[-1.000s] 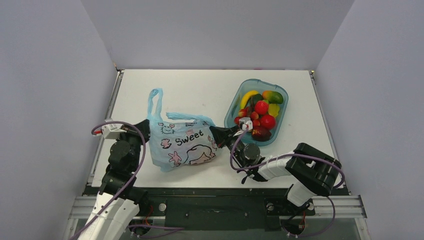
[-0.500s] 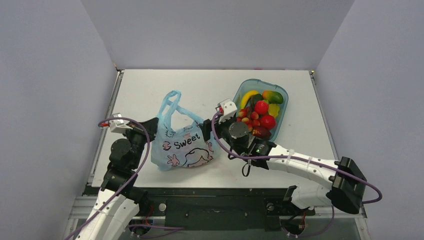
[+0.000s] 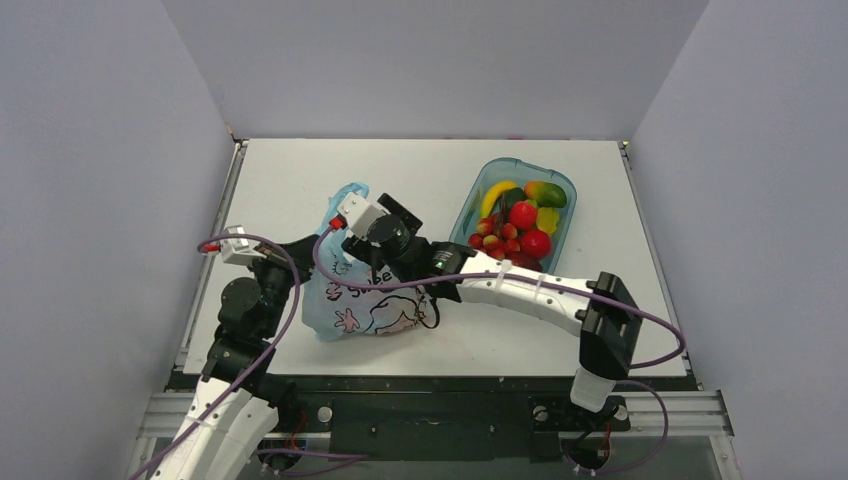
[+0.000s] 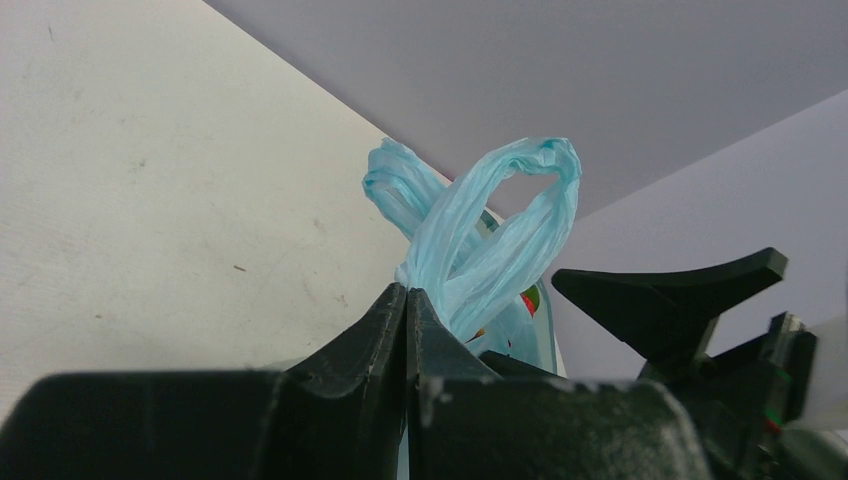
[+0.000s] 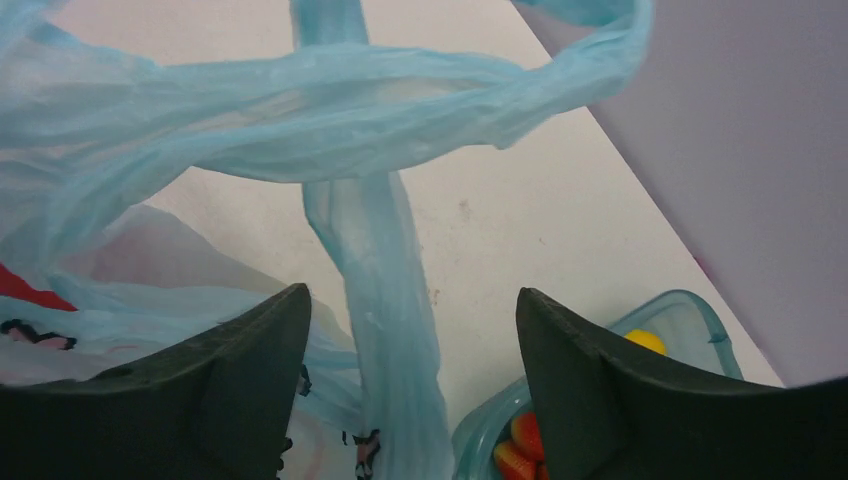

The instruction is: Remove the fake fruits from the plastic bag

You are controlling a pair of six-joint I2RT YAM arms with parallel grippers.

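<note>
Evidently held up for opening, the light-blue plastic bag (image 3: 345, 318) sits left of centre in the overhead view, toward the near edge of the white table (image 3: 290, 170). Its two loop handles (image 4: 500, 215) rise as a twisted pair at the middle of the left wrist view. The left tool (image 4: 407, 300) has its fingers pressed fully together on the gathered plastic at the base of those loops, apparently to anchor the bag and keep its mouth raised. The right tool (image 5: 410, 300) is spread wide with nothing in its grasp. One handle strip runs up between its fingers at the centre of its own view, so it looks poised to go into the mouth or catch a handle. The fake fruits meant to go in cannot be seen through the crinkled film, so the bag appears not yet filled. Black lettering on the bag's side is largely covered by the right arm in the overhead view and cannot be read whole; a black-and-pink cartoon figure shows below it. At the upper right of the table stands a teal tub (image 3: 566, 183) of toy fruit, well apart from the bag. No brand marks are legible on either arm.
</note>
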